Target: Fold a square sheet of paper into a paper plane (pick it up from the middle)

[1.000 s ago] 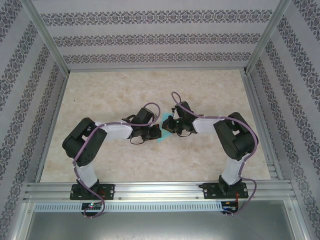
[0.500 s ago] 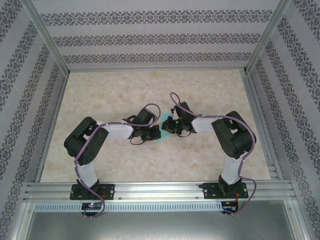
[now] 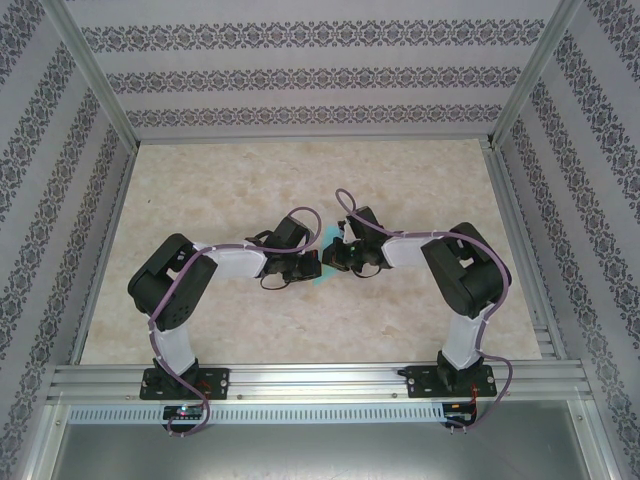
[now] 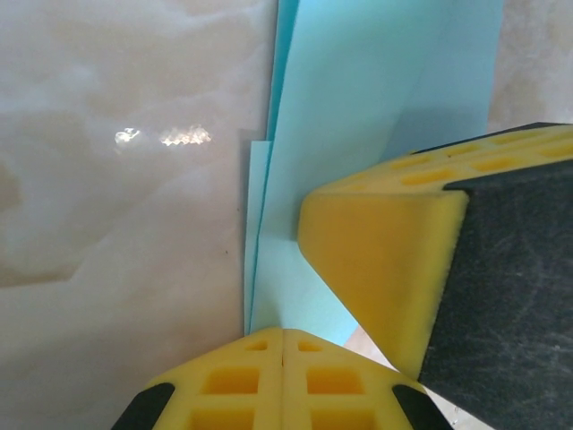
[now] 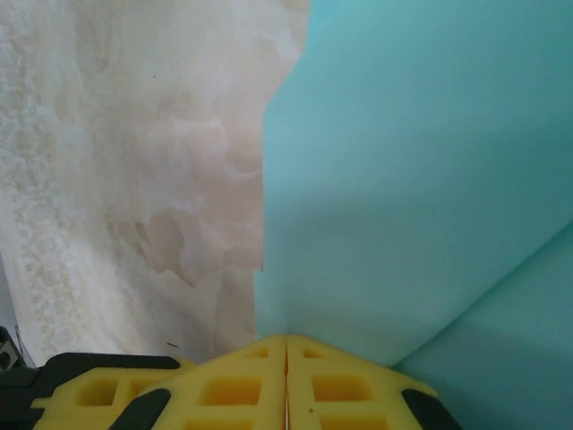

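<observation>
— What has moved for us over the last second?

— Mainly our right gripper (image 3: 338, 258). In the top view it has edged slightly downward, staying beside our left gripper (image 3: 306, 263). Our left arm has kept its place.

— And where is the paper?

— The paper (image 3: 323, 241) lies on the table (image 3: 220, 190) at the middle of the frame, between the two grippers. From above we see only slivers of turquoise above and below them, a little less than before.

— How do our fingers stand?

— Both pairs are pressed together. In the left wrist view our pads (image 4: 260, 345) meet at the bottom of the frame, with the paper's edge running down to them. One finger of the right gripper rests on the paper at the right of that frame. The right wrist view is much the same: pads closed at bottom centre, their tip against the paper. We cannot tell whether a layer is nipped between either pair.

— So how far along are we?

— Partway, we judge. The wrist views show overlapping layers with long straight edges, so it is no longer a bare square and some folds are in. We see no finished pointed dart, though. It looks as if we are pressing a crease flat, with the remaining folds and the release still left to do.
</observation>
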`<state>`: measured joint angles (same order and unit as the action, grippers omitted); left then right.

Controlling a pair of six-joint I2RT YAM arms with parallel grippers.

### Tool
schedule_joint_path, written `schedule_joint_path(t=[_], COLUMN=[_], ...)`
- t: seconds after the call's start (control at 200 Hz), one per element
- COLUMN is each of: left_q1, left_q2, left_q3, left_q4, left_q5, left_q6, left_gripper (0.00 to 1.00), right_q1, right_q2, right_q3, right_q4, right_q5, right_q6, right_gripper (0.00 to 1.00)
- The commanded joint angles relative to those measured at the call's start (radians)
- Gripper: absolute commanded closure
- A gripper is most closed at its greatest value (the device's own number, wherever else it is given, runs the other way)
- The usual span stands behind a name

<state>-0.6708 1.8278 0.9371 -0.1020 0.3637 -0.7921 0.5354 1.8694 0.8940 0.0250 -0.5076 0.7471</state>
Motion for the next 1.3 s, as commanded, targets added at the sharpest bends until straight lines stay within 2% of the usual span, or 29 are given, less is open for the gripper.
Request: schedule_joint_path(t=[0.0, 0.584, 1.294], left_q1=[-0.012, -0.013, -0.013], left_q2=[0.017, 0.021, 0.002], left_q3=[-0.012, -0.113, -0.127], left_q4=[-0.094, -0.161, -0.151], left_q5=[-0.032, 0.001, 0.007], left_q6=[-0.002, 0.025, 0.027], left_gripper=[1.0, 1.0, 1.0], right_q1=[-0.031, -0.195, -0.343], right_q2=[0.053, 0.123, 0.214], right_q3=[0.032, 0.159, 0.326], right_q4=[-0.066, -0.148, -0.239], right_q5=[0.027, 0.055, 0.12], right_q6=[-0.074, -0.188, -0.164], right_gripper=[0.92, 0.93, 0.93])
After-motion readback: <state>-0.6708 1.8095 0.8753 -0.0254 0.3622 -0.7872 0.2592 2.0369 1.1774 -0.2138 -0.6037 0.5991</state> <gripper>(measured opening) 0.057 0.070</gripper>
